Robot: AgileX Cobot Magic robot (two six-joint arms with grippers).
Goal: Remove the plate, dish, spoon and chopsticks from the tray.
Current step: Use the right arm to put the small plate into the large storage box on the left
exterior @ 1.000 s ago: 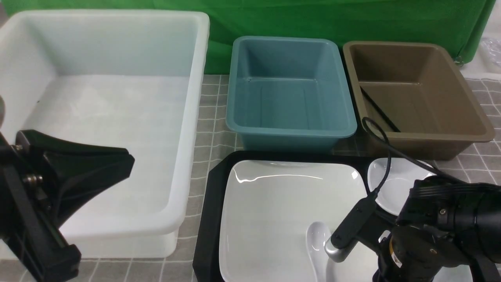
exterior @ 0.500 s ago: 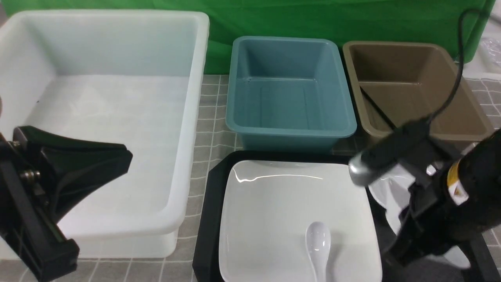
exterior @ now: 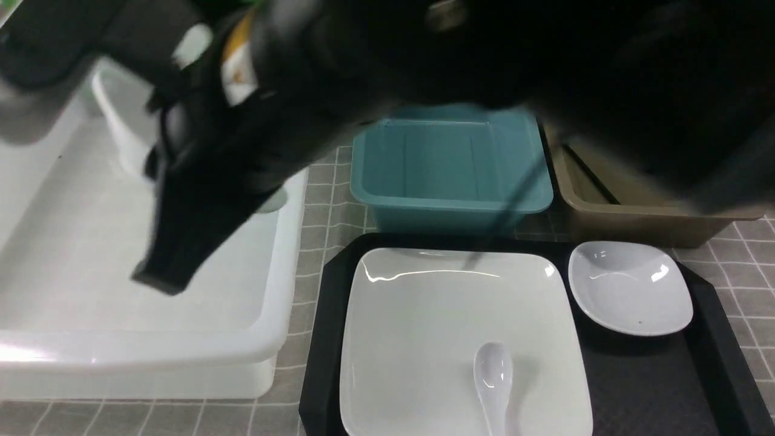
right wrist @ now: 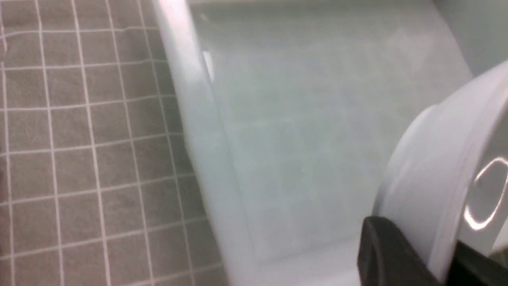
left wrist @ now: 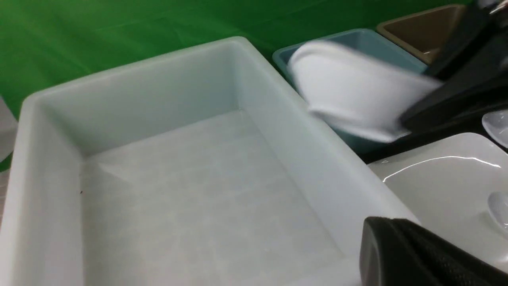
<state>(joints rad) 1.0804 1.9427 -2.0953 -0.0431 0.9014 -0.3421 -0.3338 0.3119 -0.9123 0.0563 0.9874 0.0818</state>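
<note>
White dish now over white bin

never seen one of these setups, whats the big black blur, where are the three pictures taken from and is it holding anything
It is a robot with two arms, each ending in jaws. One picture looks forward from between the arms; the other two come from cameras on each wrist. The blur is the right arm swinging across the front camera. Its right gripper is shut on a small white dish, carried over the big white bin. The left gripper shows only one dark finger. On the checked cloth stand a teal bin and a brown bin. The black tray holds a large plate with a spoon on it, and a second small dish.
</note>
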